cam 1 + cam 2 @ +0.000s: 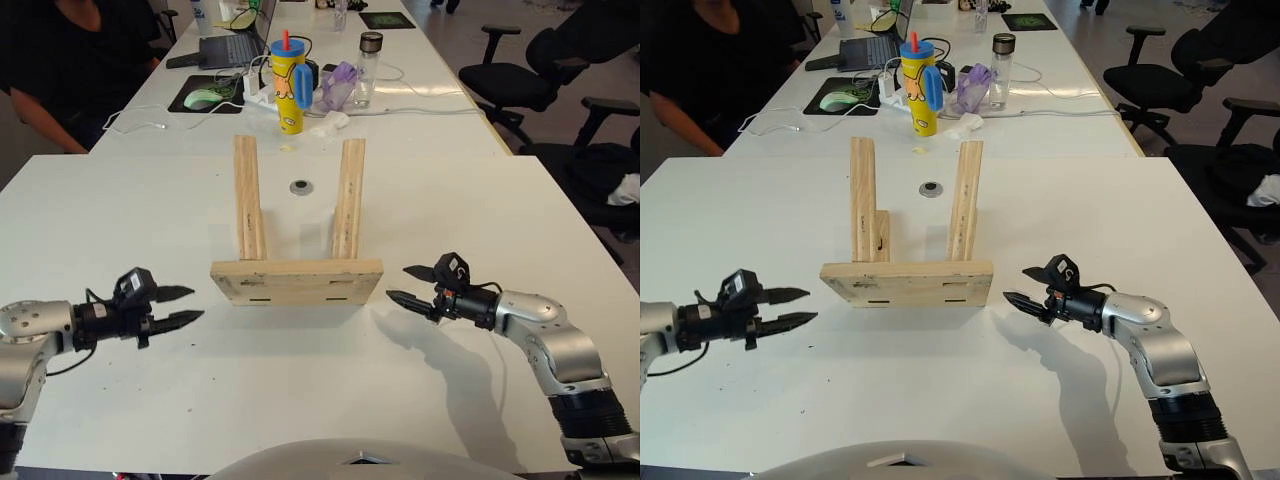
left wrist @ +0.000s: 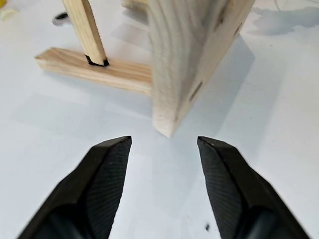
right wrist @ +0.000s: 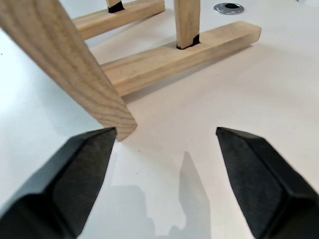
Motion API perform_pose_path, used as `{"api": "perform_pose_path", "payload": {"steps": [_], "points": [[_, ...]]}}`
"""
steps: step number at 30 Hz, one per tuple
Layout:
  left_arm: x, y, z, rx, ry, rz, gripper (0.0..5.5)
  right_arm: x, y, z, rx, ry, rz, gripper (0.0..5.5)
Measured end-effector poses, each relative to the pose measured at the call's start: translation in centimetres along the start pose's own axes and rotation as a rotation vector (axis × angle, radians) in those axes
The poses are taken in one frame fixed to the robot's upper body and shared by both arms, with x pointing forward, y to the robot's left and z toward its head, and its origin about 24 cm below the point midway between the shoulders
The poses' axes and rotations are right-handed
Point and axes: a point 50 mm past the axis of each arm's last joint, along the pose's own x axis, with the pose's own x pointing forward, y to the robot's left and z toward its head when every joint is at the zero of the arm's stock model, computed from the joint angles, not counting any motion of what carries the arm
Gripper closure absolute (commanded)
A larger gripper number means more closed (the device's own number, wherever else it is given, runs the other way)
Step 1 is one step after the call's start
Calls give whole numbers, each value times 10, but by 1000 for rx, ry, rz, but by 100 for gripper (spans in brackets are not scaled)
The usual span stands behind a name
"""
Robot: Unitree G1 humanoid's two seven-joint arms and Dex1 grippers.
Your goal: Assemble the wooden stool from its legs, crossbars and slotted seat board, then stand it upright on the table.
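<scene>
the wooden stool (image 1: 297, 245) lay sideways on the tabletop (image 1: 300, 400); left pincer (image 1: 186, 306) and right pincer (image 1: 405, 284) flanked its seat board (image 1: 297, 283), both released.

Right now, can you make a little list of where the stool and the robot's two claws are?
stool: lying on its side on the table, not upright yet
seat board: standing on its edge, facing the robot
legs: pointing away from the robot
left gripper: open, beside the seat board's left end, not touching
right gripper: open, beside its right end, not touching
holding: nothing
</scene>
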Motion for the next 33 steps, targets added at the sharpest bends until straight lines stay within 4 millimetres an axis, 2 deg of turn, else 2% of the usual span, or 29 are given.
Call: {"api": "perform_pose_path", "payload": {"steps": [2,6,8,11,15,20,24,29,33], "points": [[4,6,1,30,-11,-28,255,5,-3,3,-22,-8,34,119],[29,12,-1,59,-11,-172,255,17,-7,16,-92,-15,141,119],[33,13,-2,69,-5,-225,255,20,-7,14,-120,22,205,119],[36,19,-2,80,2,-257,255,19,-7,9,-145,64,267,119],[39,30,10,132,-21,-260,255,20,-5,7,-166,74,323,119],[44,29,9,131,-15,-308,255,27,0,15,-142,29,355,119],[45,27,8,123,-7,-340,255,31,2,32,-157,-26,379,178],[48,28,10,130,-12,-350,255,33,6,36,-145,-50,397,268],[60,28,11,154,-47,-350,315,37,5,31,-130,-59,391,336]]}}
